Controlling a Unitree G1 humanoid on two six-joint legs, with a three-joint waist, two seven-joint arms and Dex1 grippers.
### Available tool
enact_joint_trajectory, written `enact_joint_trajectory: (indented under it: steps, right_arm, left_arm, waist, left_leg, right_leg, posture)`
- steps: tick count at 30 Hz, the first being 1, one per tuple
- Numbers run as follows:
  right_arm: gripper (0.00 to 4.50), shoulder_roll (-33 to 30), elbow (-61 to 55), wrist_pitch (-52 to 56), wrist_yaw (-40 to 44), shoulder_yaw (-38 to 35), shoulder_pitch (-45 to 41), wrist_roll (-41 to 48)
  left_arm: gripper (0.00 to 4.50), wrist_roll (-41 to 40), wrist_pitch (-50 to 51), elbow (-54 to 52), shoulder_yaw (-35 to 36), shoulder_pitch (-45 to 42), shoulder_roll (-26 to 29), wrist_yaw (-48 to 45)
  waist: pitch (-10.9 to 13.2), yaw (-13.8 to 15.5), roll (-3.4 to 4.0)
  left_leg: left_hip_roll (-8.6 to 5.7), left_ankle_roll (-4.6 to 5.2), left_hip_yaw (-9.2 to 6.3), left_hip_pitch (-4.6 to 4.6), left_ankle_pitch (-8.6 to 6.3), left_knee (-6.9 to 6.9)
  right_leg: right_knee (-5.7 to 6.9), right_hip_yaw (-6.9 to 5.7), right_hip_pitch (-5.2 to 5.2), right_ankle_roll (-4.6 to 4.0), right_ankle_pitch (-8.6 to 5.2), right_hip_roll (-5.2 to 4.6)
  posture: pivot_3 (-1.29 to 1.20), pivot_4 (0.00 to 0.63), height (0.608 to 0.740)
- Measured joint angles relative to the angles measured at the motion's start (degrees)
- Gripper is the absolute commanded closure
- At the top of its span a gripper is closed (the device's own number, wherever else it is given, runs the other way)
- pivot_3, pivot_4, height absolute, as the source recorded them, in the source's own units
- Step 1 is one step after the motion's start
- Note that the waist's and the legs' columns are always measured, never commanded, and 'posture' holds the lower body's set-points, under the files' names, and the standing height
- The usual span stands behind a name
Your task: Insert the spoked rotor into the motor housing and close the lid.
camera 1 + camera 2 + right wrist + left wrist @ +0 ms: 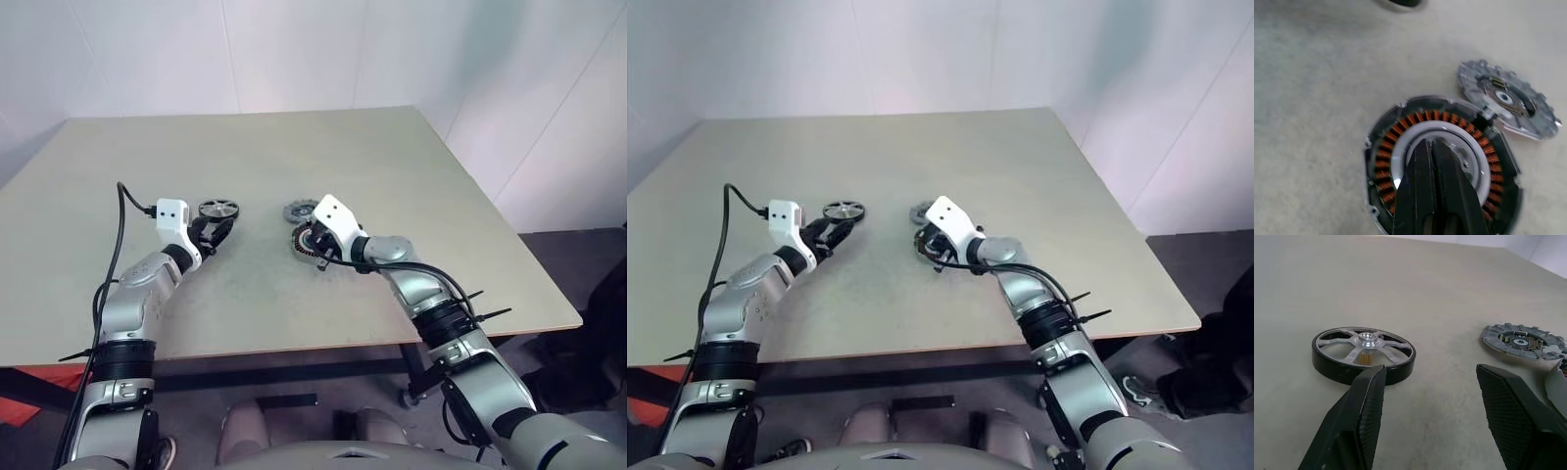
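The spoked rotor [1363, 354], a black ring with silver spokes, lies flat on the table. My left gripper [1430, 377] is open just short of it. One of the fingers [1369, 401] reaches the rotor's near edge, and nothing is between the two. The motor housing [1396, 142] with its copper-red windings lies mid-table. My right gripper [1431, 144] is shut, its tips over the housing's grey centre hub. The notched grey lid [1508, 100] lies flat right behind the housing, touching its rim. From above, the rotor [218, 209] is to the left of the lid [297, 210].
The beige table [392, 157] is bare around the three parts. Its front edge runs close under both forearms, and its right edge falls away to a dark floor. A black cable loops from my left wrist.
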Motion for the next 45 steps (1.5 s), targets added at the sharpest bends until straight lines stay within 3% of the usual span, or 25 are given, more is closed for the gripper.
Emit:
enact_joint_trajectory:
  steps: [13,22,31,37,40,43,45]
  right_arm:
    - [4.46,-2.66,-0.77,1.31,-0.71,-3.12,-4.55,0.90]
    - [4.46,-3.97,-1.14,2.17,-1.44,-5.19,-5.20,1.52]
    - [4.46,-4.40,-1.27,2.51,-1.59,-5.71,-5.19,1.56]
    - [4.46,-4.52,-1.33,2.53,-1.91,-5.79,-5.01,1.59]
    - [4.50,-4.56,-1.38,2.59,-2.20,-5.80,-4.67,1.61]
    - [4.50,-4.76,-1.47,2.91,-2.55,-5.89,-4.45,1.62]
    - [4.50,-4.79,-1.66,3.28,-2.76,-6.10,-4.40,1.70]
  left_arm:
    - [1.38,-0.51,0.85,0.64,0.42,-0.02,-0.56,1.46]
    - [1.38,-8.25,8.85,3.12,9.32,-0.53,-4.88,7.51]
    - [1.38,-12.88,5.68,18.86,17.27,-11.29,-11.16,12.89]
    - [1.38,-13.47,-2.53,36.82,21.47,-22.23,-10.77,14.64]
    - [2.04,-13.43,-6.64,45.52,22.74,-26.83,-9.86,15.32]
    - [3.05,-13.73,-8.73,48.85,23.05,-27.97,-9.89,14.49]
    - [3.15,-14.14,-8.66,49.30,23.55,-28.54,-9.80,14.21]
  waist:
    - [0.02,0.07,0.00]
    - [0.03,0.16,-0.01]
    - [0.03,0.32,-0.03]
    - [0.04,0.47,-0.04]
    - [0.04,0.61,-0.04]
    - [0.04,0.70,-0.04]
    - [0.04,0.85,-0.03]
  left_leg:
    - [0.00,-0.01,-0.04,-0.06,0.00,-0.05]
    - [-0.02,0.00,-0.03,-0.15,0.00,-0.05]
    - [-0.03,0.00,-0.05,-0.15,0.00,-0.03]
    - [-0.06,0.00,-0.10,-0.18,0.00,-0.06]
    - [-0.07,0.01,-0.12,-0.12,0.00,-0.12]
    - [-0.07,0.01,-0.12,-0.13,0.00,-0.17]
    - [-0.08,0.01,-0.12,-0.12,0.00,-0.21]
  right_leg:
    - [-0.05,0.00,-0.02,-0.32,0.18,0.03]
    - [-0.11,0.00,-0.06,-0.32,0.18,0.03]
    - [-0.20,-0.01,0.02,-0.24,0.17,0.03]
    - [-0.29,-0.03,0.06,-0.30,0.22,0.03]
    - [-0.38,-0.03,0.14,-0.29,0.23,0.03]
    - [-0.44,-0.05,0.15,-0.29,0.24,0.02]
    - [-0.44,-0.06,0.16,-0.31,0.24,0.01]
  posture:
    - [0.00,0.000,0.740]
    - [0.00,0.000,0.740]
    - [0.00,0.000,0.740]
    - [0.00,0.000,0.740]
    - [0.00,0.000,0.740]
    - [0.00,0.000,0.740]
    - [0.00,0.000,0.740]
